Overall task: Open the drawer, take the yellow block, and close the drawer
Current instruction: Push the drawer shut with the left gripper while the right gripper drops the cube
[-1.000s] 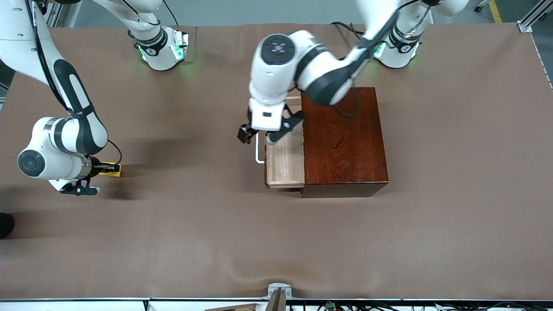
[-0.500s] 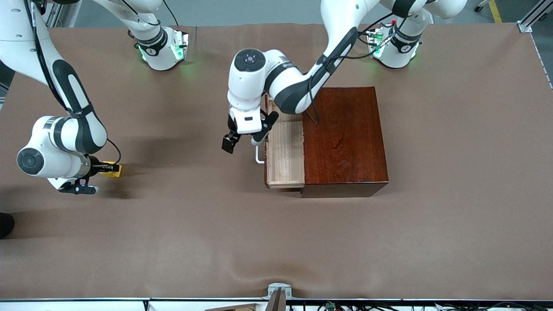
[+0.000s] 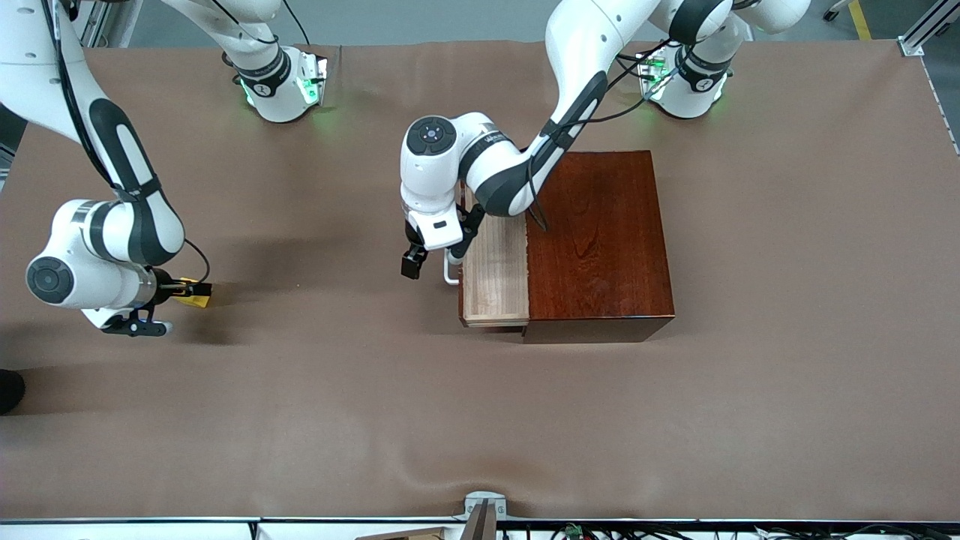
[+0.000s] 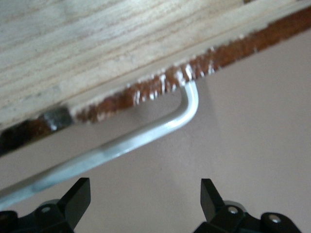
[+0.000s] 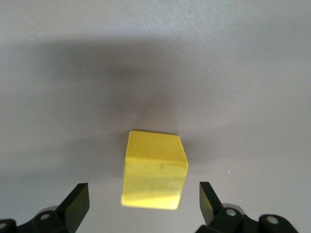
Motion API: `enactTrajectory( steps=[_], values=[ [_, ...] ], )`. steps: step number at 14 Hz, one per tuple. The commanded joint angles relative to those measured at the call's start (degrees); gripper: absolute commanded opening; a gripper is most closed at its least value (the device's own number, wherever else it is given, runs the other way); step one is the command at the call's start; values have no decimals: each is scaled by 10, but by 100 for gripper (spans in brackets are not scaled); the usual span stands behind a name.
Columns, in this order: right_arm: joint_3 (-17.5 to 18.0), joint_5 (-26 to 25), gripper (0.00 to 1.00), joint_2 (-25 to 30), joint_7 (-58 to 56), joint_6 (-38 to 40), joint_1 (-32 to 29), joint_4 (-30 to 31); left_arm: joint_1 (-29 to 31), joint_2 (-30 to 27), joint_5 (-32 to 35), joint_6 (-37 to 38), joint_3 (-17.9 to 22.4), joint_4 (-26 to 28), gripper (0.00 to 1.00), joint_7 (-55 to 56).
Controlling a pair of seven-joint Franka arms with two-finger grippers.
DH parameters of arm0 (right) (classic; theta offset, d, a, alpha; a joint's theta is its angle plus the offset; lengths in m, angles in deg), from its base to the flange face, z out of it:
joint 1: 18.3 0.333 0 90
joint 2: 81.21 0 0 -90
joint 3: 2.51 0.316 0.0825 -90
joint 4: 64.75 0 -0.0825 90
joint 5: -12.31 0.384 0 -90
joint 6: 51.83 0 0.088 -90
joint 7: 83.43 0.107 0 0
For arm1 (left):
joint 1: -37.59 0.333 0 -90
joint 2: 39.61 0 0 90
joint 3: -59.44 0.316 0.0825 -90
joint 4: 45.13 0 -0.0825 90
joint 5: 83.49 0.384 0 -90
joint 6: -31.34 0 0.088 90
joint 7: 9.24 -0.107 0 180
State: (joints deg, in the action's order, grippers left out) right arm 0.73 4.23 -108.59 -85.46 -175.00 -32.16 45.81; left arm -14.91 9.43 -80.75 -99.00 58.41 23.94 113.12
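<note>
Right end effector (image 5: 143, 206) spread around yellow block (image 3: 196, 293) on worktop (image 3: 300, 390); left end effector (image 3: 431, 264) spread by the half-open drawer (image 3: 493, 274) handle (image 4: 146, 133).

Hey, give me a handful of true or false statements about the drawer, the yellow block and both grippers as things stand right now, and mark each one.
1. The drawer is pulled out of the wooden box. True.
2. The yellow block lies inside the drawer. False: it sits on the table toward the right arm's end.
3. The right gripper is open, with the block loose between its fingers. True.
4. The left gripper is clamped on the white handle. False: it is open, close to the handle.
5. The drawer tray shows nothing inside. True.
</note>
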Motion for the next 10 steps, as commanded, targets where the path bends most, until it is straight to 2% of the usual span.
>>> enactTrajectory(
  steps=[1, 6, 8, 10],
  values=[
    [14, -6, 100, 46, 0, 32, 1, 5, -4, 6, 1, 34, 15, -13, 100, 21],
    [57, -4, 100, 108, 4, 125, 2, -35, 11, -8, 2, 127, 24, -12, 100, 12],
    [60, 30, 100, 143, 4, 146, 3, -45, 26, -11, 2, 162, 24, -11, 100, -9],
    [61, 41, 100, 167, 4, 178, 9, -52, 33, -12, 2, 185, 24, -11, 100, -11]
  ],
)
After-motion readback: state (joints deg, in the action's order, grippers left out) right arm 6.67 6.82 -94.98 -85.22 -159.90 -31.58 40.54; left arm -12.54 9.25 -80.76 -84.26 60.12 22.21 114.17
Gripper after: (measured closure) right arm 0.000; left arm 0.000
